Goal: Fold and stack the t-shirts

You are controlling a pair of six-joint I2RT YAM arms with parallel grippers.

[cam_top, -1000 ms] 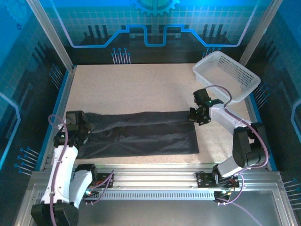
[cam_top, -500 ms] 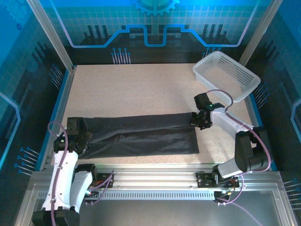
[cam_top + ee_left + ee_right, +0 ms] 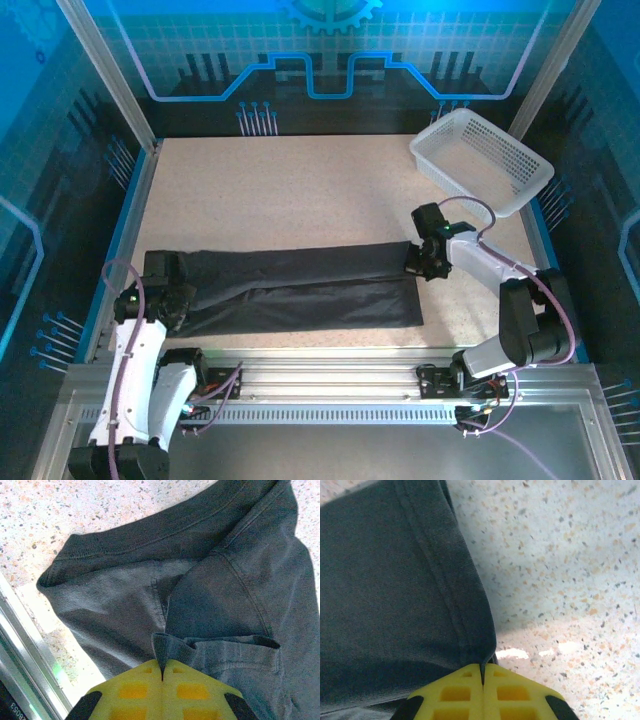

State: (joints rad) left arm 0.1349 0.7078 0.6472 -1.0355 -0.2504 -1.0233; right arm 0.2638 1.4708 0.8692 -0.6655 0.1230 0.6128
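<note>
1. Speckled table [image 3: 300, 190] inside a blue-lit enclosure. A white basket [image 3: 505, 139] sits at the far right corner, well apart from the work.
2. Left gripper [image 3: 161, 672]: yellow pads pressed together, with a small fold of the t-shirt [image 3: 300, 285] pinched between them at the shirt's left end.
3. Right gripper [image 3: 482, 672]: pads together too, clamped on the stitched hem right at the cloth's right-end corner.
4. T-shirt lies flat on the near half of the table as a long band, doubled lengthwise, and stretches from one gripper to the other.
5. Long axis runs left-right, parallel to the near table edge. Stitched hem points right; the seamed end on the left looks like the sleeve/shoulder side, but I can't be sure.
6. Risk: both grips are edge-only — a thin bite. Uneven lift or pulling the arms apart could slip the hem out of the right pads.
7. Risk: cloth is bunched at the left pinch — moving it could drag just one layer and open the lengthwise fold or twist the band.
</note>
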